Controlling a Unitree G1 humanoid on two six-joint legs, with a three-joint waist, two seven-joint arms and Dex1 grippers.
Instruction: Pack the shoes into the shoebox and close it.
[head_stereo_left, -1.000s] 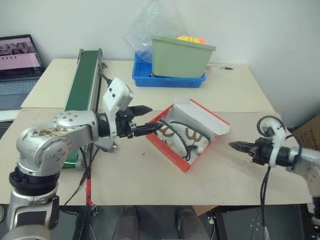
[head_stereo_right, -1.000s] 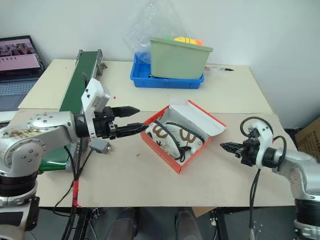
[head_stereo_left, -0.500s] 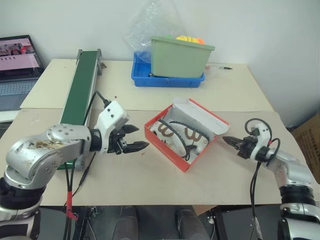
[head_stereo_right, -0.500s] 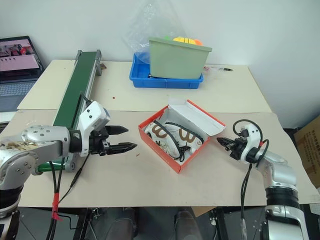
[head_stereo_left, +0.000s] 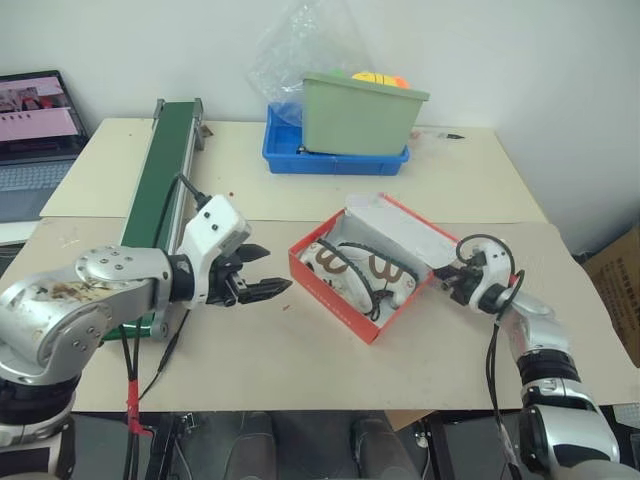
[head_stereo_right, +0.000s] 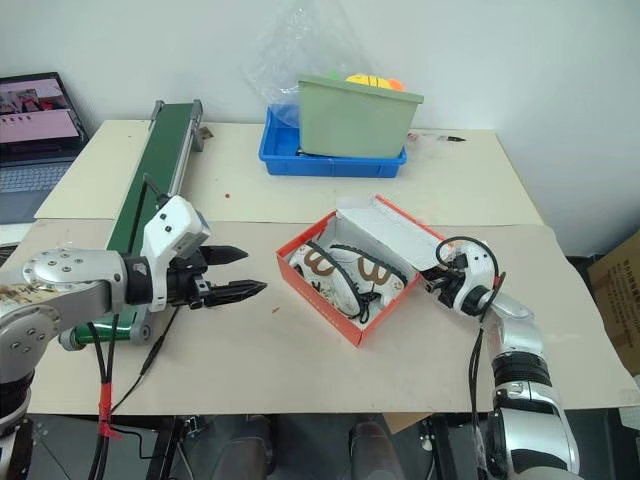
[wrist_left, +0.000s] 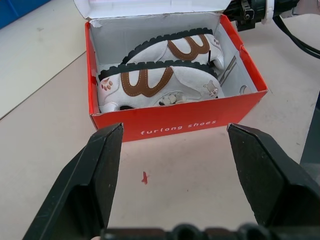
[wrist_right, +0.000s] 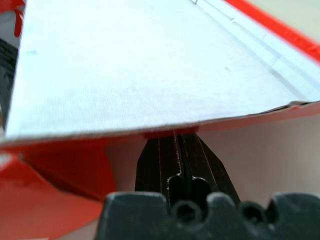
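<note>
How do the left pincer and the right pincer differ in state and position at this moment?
The left pincer is open and holds nothing; the right pincer is shut. The left one hovers apart from the red-orange cardboard shoebox, facing its printed side; the right one has its tips tucked under the raised white-lined lid. Both have black fingers and point toward the shoebox.

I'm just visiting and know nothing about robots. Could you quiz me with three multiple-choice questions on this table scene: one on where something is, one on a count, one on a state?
1. Where are the shoes?
A on the green conveyor
B inside the shoebox
C in the blue tray

2. How many shoes are there?
A one
B two
C three

3. The lid is:
A fully shut
B torn off
C open

Answers: 1 B, both lie between the box's red walls. 2 B, the left wrist view shows a pair side by side. 3 C, its white inside faces up, with the shut right gripper under its edge.
</note>
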